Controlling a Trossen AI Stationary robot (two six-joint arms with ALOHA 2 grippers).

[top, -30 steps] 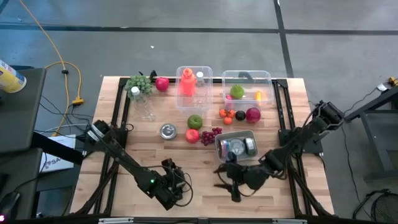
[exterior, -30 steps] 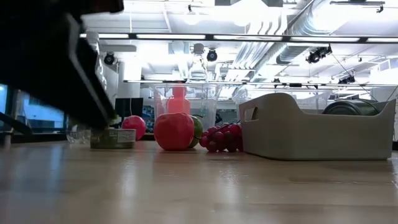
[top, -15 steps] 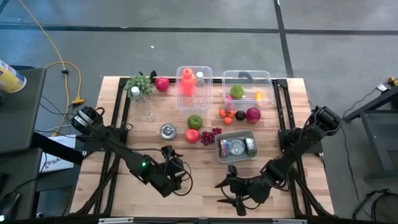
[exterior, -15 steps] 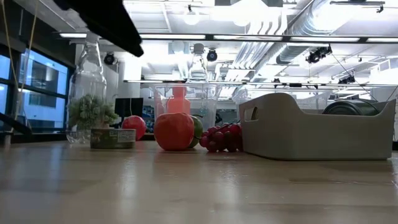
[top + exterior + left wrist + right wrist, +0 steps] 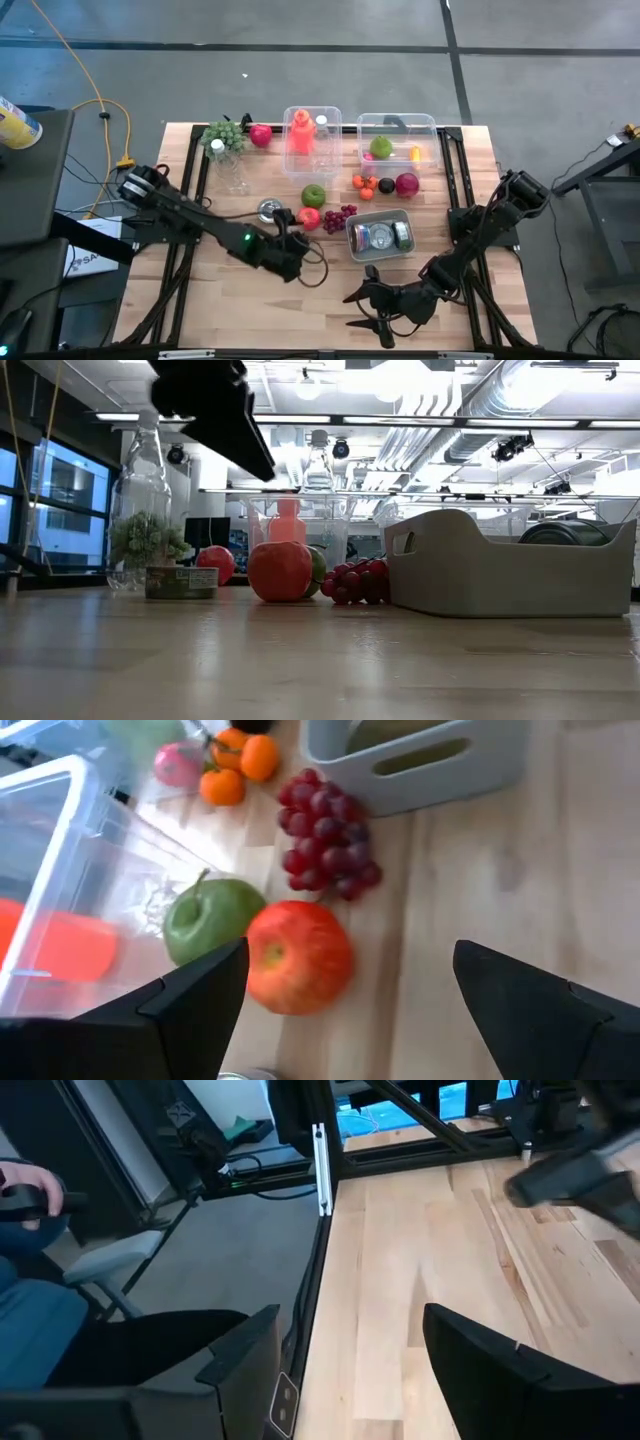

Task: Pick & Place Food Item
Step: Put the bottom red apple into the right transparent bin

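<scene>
Swung up from the lower left toward frame centre — left gripper [image 5: 292, 222] wide open, empty, nearing the red apple [image 5: 298, 956]. Parked well above the table (right gripper [image 5: 362, 292], partly open, empty) — pick apparently imminent.

A red apple [image 5: 298, 956], a green apple [image 5: 211, 919], dark red grapes [image 5: 327, 832], a grey bin [image 5: 437, 755], pale striped wood table [image 5: 300, 310].

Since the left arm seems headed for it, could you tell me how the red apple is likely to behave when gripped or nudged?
The round red apple looks smooth and glossy, so the fingers may slip on it. Being round, it would probably roll if nudged, perhaps against the green apple touching it. It looks firm, so it likely will not deform.
</scene>
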